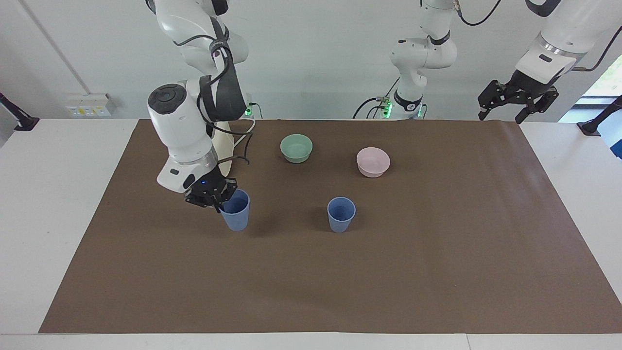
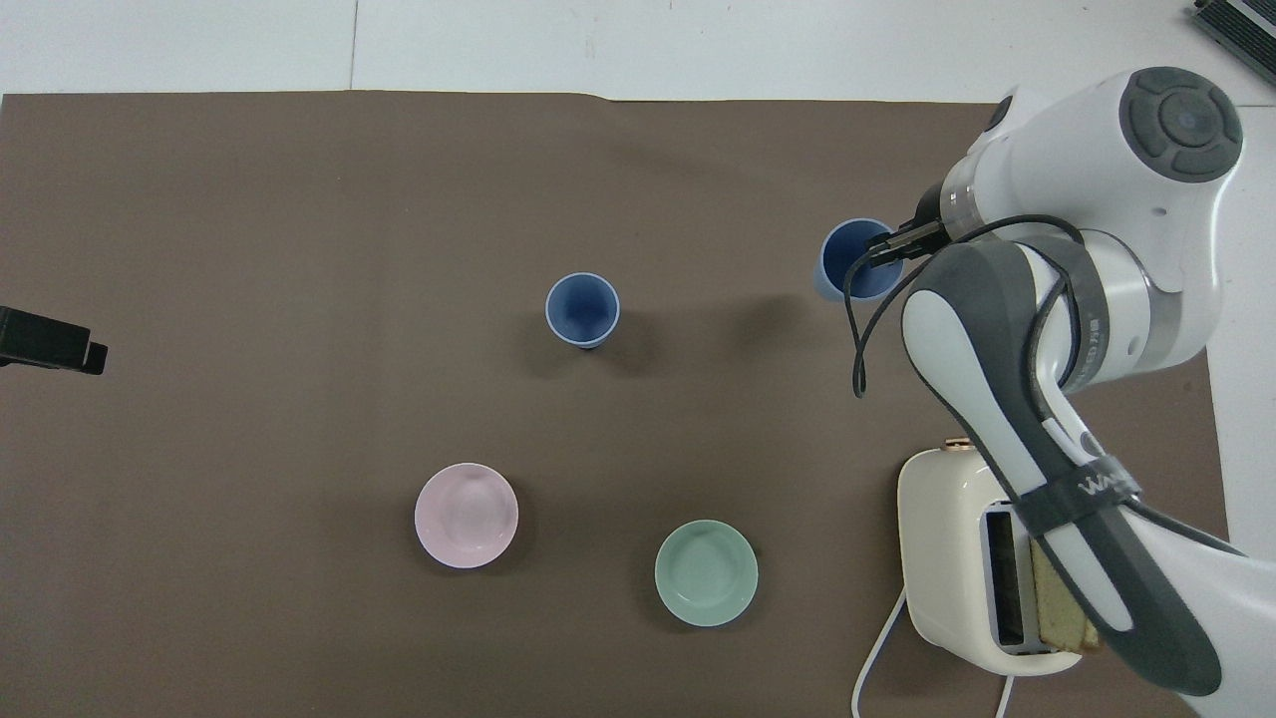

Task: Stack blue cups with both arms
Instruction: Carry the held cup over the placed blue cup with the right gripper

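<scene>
One blue cup point(image 1: 341, 214) stands upright on the brown mat point(image 1: 437, 253) near the table's middle; it also shows in the overhead view point(image 2: 582, 309). My right gripper point(image 1: 217, 198) is shut on the rim of the other blue cup point(image 1: 236, 215), with one finger inside it, and holds it upright a little above the mat toward the right arm's end of the table. In the overhead view that cup point(image 2: 847, 261) shows beside the gripper point(image 2: 890, 246). My left gripper point(image 1: 501, 115) waits open and empty, raised over the mat's edge at the left arm's end.
A mint-green bowl point(image 1: 296, 148) and a pale pink bowl point(image 1: 372, 162) sit nearer to the robots than the standing cup. A cream toaster point(image 2: 947, 558) with a bread slice stands under the right arm, its cable trailing on the mat.
</scene>
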Motion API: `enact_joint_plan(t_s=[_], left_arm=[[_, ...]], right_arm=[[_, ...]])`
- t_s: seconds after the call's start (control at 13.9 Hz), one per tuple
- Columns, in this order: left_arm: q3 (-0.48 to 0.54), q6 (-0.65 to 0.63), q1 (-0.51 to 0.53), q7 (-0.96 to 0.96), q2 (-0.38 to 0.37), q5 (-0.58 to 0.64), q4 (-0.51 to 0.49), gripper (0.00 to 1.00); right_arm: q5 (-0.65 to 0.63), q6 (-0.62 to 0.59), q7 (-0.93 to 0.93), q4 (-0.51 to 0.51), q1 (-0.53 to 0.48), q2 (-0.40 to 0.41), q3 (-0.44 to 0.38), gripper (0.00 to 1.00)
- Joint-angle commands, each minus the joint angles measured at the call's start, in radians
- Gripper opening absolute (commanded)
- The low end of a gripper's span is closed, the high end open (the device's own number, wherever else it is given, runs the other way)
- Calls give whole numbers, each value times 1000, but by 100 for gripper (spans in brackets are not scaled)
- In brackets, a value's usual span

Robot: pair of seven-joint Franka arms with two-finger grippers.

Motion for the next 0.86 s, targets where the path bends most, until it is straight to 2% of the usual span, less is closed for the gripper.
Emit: enact_joint_plan(t_s=[0.0, 0.36, 0.65, 0.79], left_arm=[[-10, -10, 12, 2, -15, 16, -8, 100], [-10, -10, 12, 3, -13, 16, -8, 100], [-10, -10, 12, 2, -13, 16, -8, 100], [-10, -10, 12, 2, -13, 16, -8, 100]], right_arm=[[-3, -67, 101, 82, 8, 7, 60, 0], [-3, -69, 316, 167, 168, 35, 61, 0], [-14, -75, 451, 364, 266, 182, 54, 0], [-23, -64, 485, 415, 295, 228, 54, 0]])
